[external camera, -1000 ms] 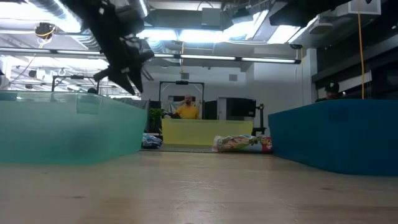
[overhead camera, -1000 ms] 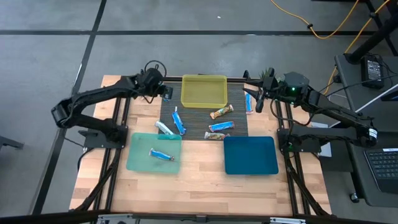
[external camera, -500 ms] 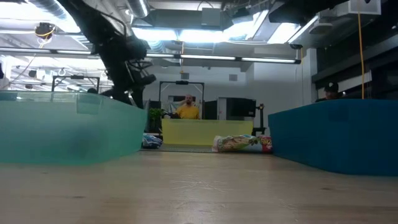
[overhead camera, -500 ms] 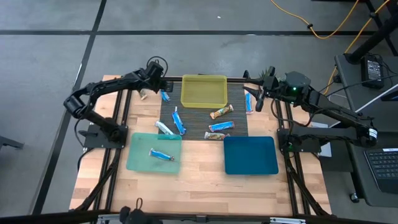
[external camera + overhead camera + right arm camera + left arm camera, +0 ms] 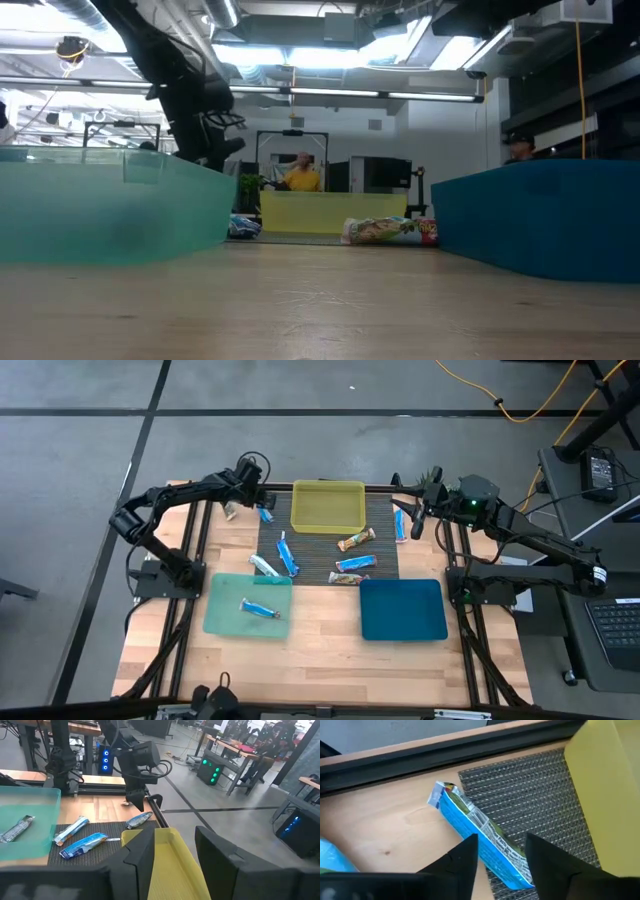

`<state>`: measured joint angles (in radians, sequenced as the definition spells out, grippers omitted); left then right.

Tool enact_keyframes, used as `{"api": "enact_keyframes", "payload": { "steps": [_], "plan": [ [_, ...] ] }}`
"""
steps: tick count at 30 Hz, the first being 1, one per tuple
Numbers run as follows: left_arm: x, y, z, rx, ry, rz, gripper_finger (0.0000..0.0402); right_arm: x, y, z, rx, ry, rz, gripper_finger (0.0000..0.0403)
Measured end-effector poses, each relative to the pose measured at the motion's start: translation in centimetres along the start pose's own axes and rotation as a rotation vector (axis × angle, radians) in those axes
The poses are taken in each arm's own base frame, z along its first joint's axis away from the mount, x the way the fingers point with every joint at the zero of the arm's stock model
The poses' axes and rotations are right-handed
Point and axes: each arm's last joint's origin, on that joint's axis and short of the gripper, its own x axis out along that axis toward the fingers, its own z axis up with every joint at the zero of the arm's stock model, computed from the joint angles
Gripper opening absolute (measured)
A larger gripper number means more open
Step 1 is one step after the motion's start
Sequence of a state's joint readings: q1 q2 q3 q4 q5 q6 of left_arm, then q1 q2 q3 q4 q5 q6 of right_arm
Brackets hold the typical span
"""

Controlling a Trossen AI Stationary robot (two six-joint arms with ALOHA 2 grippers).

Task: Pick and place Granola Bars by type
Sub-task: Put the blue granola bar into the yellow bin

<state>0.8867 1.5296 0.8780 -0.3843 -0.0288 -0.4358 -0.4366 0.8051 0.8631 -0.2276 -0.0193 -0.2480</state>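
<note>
A bright blue granola bar (image 5: 480, 837) lies flat across the far left corner of the dark mat (image 5: 385, 565), partly on the wood. My left gripper (image 5: 500, 845) hangs open just above it, slanting down, one finger over each side, not touching it. Other bars lie on the mat: a blue one (image 5: 288, 553), a silvery one (image 5: 264, 565), tan ones (image 5: 356, 539) (image 5: 358, 563), and a blue one (image 5: 400, 525) at the right edge. One blue bar (image 5: 258, 608) lies in the teal bin (image 5: 222, 622). My right gripper (image 5: 172, 845) waits open and raised at the far right.
A yellow bin (image 5: 328, 506) stands at the far middle, just right of my left gripper. A dark blue bin (image 5: 403, 610) sits near right, beside the teal bin. Bare wood lies along the near edge. A person (image 5: 300, 176) is in the room far behind.
My left gripper has sunk toward the blue bar at the mat's far left corner and tipped a little further down, while the arm's elbow swung toward the far edge. The bars have kept their places.
</note>
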Motion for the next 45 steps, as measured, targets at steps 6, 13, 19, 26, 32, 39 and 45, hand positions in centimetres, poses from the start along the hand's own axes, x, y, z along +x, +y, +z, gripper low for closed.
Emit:
{"api": "enact_keyframes", "payload": {
  "steps": [6, 13, 19, 26, 32, 39, 45],
  "plan": [
    [0.8, 0.0, -0.2, -0.008, 0.019, 0.018, 0.0214, 0.0, 0.0, 0.0, -0.024, 0.0, 0.0, 0.0145],
    [1.7, 0.1, -0.2, -0.04, 0.022, 0.046, 0.0253, 0.0, 0.0, 0.0, -0.026, 0.001, 0.0, 0.0145],
    [3.4, 0.3, -0.8, -0.081, 0.077, 0.075, 0.0258, 0.0, 0.0, 0.0, -0.067, 0.002, 0.0, 0.0145],
    [4.3, 0.3, -0.9, -0.096, 0.09, 0.07, 0.0257, 0.0, 0.0, 0.0, -0.079, 0.003, 0.0, 0.0145],
    [4.3, 0.3, -0.9, -0.099, 0.087, 0.068, 0.0235, 0.0, 0.0, 0.0, -0.079, 0.003, 0.0, 0.0145],
    [4.3, 0.3, -0.9, -0.107, 0.094, 0.054, 0.0162, 0.0, 0.0, 0.0, -0.079, 0.003, 0.0, 0.0145],
    [4.3, 0.2, -0.9, -0.107, 0.098, 0.047, 0.0091, 0.0, 0.0, 0.0, -0.079, 0.003, 0.0, 0.0145]
  ]
}}
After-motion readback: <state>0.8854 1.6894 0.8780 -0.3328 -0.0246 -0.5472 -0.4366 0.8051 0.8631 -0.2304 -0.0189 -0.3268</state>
